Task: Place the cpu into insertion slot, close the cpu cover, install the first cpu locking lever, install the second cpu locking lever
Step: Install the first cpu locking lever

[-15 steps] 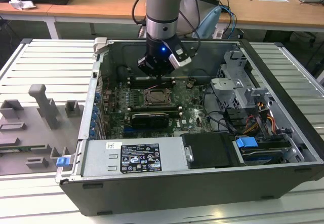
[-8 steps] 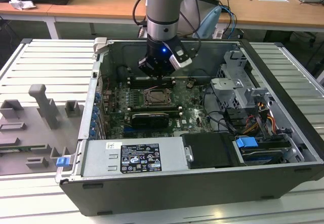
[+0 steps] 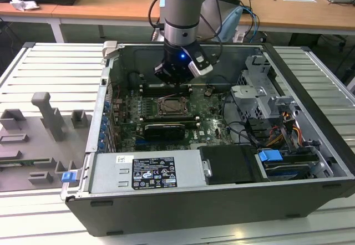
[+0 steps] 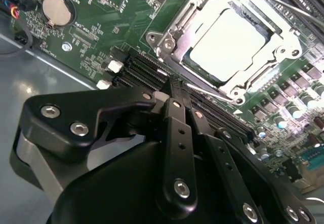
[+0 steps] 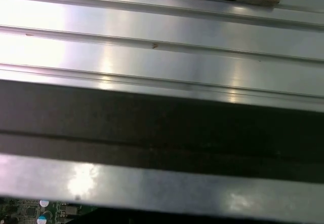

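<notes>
My hand [image 4: 173, 88] has its fingers drawn together with nothing visible between them, and in the exterior view it [image 3: 175, 82] hangs low inside the open computer case [image 3: 183, 206], just above the insertion slot [image 3: 172, 106]. In the second wrist view my fingertips come to a point close beside the slot's near edge, where a thin metal locking lever [image 4: 205, 88] runs along that side; I cannot tell whether I touch it. The cpu [image 4: 228, 41] lies flat in the slot, its pale metal top facing up. The cpu cover [image 4: 175, 33] sits down around it as a silvery frame, with the chip showing through the square cut-out. Black memory slots [image 4: 144, 72] run between my fingers and the socket. Around them spreads the green motherboard [image 4: 116, 11], with a round coin battery [image 4: 56, 8] farther off. In the exterior view a long black expansion card [image 3: 164, 129] lies on the near side of the socket, and nearer still is the grey power supply [image 3: 147, 173]. The case rests on a slatted metal table [image 3: 50, 70], and grey fixtures [image 3: 50, 115] stand on the exterior view's left.
</notes>
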Robot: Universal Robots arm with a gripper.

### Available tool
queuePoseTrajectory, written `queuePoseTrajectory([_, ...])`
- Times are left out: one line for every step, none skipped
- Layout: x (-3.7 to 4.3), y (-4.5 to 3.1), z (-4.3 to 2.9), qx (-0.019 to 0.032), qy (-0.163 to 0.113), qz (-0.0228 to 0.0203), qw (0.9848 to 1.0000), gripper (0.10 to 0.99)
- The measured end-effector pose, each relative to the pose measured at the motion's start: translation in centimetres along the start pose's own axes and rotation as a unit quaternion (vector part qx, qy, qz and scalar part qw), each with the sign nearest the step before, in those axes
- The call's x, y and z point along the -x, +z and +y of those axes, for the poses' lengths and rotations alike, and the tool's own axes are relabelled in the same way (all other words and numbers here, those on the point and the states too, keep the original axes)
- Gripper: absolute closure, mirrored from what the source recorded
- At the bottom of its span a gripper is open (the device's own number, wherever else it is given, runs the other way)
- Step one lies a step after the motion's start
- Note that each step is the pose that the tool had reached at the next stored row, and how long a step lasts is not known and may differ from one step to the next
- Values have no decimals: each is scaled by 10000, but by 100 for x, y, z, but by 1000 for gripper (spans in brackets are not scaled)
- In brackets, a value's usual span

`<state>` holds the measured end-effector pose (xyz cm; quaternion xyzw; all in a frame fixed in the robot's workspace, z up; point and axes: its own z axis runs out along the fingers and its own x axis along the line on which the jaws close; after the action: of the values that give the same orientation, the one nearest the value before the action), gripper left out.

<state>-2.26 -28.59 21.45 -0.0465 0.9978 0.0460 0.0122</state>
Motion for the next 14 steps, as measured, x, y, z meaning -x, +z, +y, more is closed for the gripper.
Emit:
queuePoseTrajectory([4,6,-1,-1,23,-2,10000,980])
queuePoseTrajectory([6,11,-2,-2,54,-5,10000,980])
queuePoseTrajectory([8,16,-2,-3,89,-8,10000,980])
queuePoseTrajectory([8,21,-3,-4,117,-10,9999,980])
queuePoseTrajectory([8,26,-9,-4,131,-11,9999,980])
queuePoseTrajectory([8,29,-12,-4,134,-12,9999,980])
queuePoseTrajectory([7,34,-13,-4,135,-13,9999,980])
queuePoseTrajectory([7,39,-14,-4,137,-13,9999,980])
queuePoseTrajectory([7,43,-14,-5,138,-13,9999,980])
queuePoseTrajectory([8,48,-15,-6,139,-13,9999,980])
queuePoseTrajectory([8,53,-16,-9,141,-13,9999,980])
queuePoseTrajectory([10,59,-16,-16,143,-12,9999,980])
queuePoseTrajectory([12,65,-17,-22,145,-12,9999,980])
queuePoseTrajectory([12,70,-17,-27,147,-12,9999,980])
